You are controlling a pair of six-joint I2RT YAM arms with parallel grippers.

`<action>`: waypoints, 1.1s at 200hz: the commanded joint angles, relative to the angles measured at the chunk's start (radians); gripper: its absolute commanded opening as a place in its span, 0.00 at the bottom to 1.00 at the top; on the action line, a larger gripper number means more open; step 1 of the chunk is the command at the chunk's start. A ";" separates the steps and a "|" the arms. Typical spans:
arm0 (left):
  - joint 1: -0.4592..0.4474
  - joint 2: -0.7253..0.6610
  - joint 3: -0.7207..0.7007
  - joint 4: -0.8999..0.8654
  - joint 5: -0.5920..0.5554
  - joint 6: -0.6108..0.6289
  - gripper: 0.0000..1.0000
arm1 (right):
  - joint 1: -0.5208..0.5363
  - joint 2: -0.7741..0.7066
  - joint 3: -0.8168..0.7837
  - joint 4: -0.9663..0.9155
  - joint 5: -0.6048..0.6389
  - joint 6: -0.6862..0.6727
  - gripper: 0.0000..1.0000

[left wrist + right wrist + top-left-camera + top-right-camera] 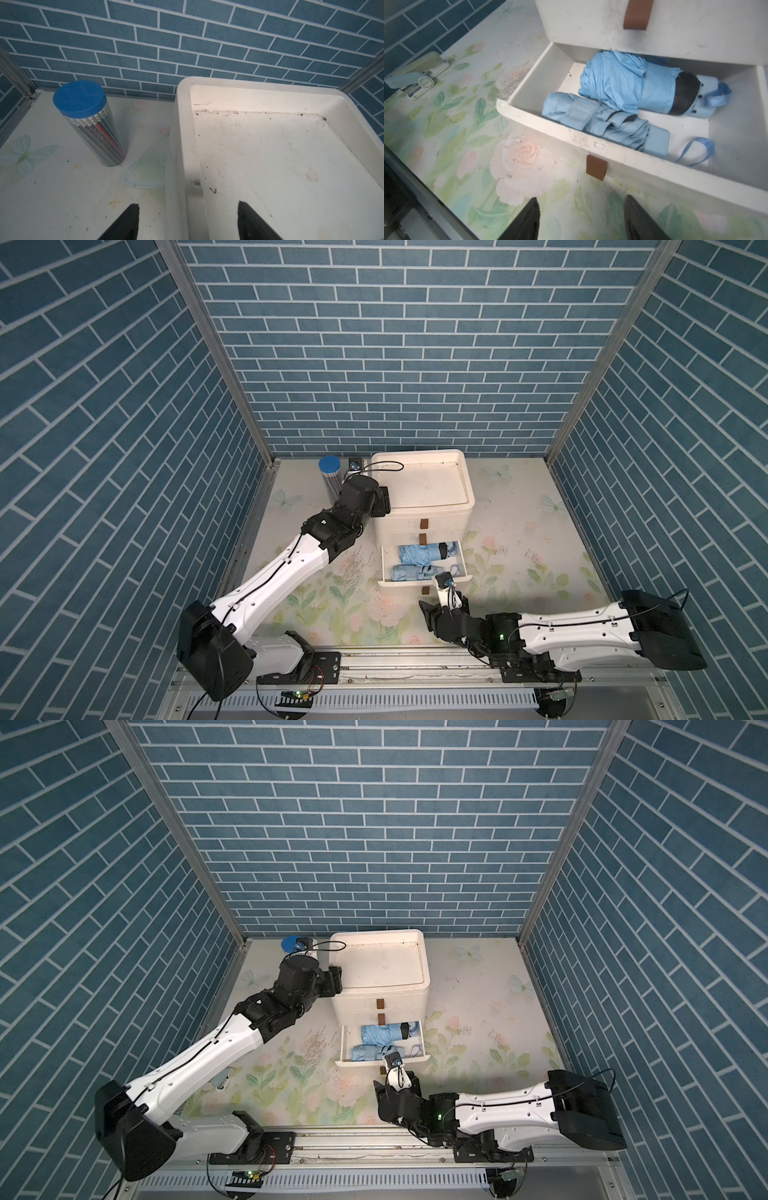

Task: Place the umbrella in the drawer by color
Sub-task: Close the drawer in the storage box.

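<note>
A white three-drawer cabinet stands at the back of the table, with its bottom drawer pulled out. Two folded light-blue umbrellas lie side by side in that drawer, one at the back and one at the front. My right gripper hovers over the table just in front of the drawer's brown tab, open and empty. At the left edge of the cabinet's top, my left gripper is open, with one finger on each side of the rim and nothing held.
A clear tube of pencils with a blue lid stands left of the cabinet near the back wall. A pale stapler lies on the floral table near the left arm. Blue brick walls close three sides.
</note>
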 commanded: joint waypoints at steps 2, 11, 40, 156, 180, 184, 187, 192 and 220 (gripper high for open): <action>0.003 0.054 0.036 0.027 -0.046 -0.008 0.68 | 0.004 0.011 0.019 -0.002 0.025 0.083 0.67; 0.003 0.071 0.034 0.040 -0.052 -0.015 0.63 | 0.003 0.022 0.026 -0.001 0.019 0.083 0.69; 0.003 0.097 0.016 0.088 -0.058 -0.029 0.47 | -0.059 0.068 0.018 0.034 -0.080 0.087 0.69; 0.002 0.091 -0.018 0.082 -0.020 -0.009 0.06 | -0.165 0.293 0.116 0.160 -0.051 -0.014 0.65; 0.001 0.085 -0.019 0.077 -0.016 -0.011 0.02 | -0.166 0.290 0.102 0.245 -0.035 -0.080 0.62; 0.000 0.085 -0.019 0.080 -0.013 -0.011 0.01 | -0.164 0.289 0.100 0.259 -0.035 -0.092 0.61; 0.002 0.087 -0.019 0.080 -0.012 -0.011 0.00 | -0.164 0.288 0.097 0.272 -0.035 -0.101 0.61; 0.002 0.090 -0.018 0.078 -0.007 -0.009 0.00 | -0.165 0.285 0.096 0.287 -0.033 -0.112 0.61; 0.002 0.096 -0.026 0.079 0.008 -0.007 0.00 | -0.167 0.276 0.120 0.279 0.008 -0.161 0.60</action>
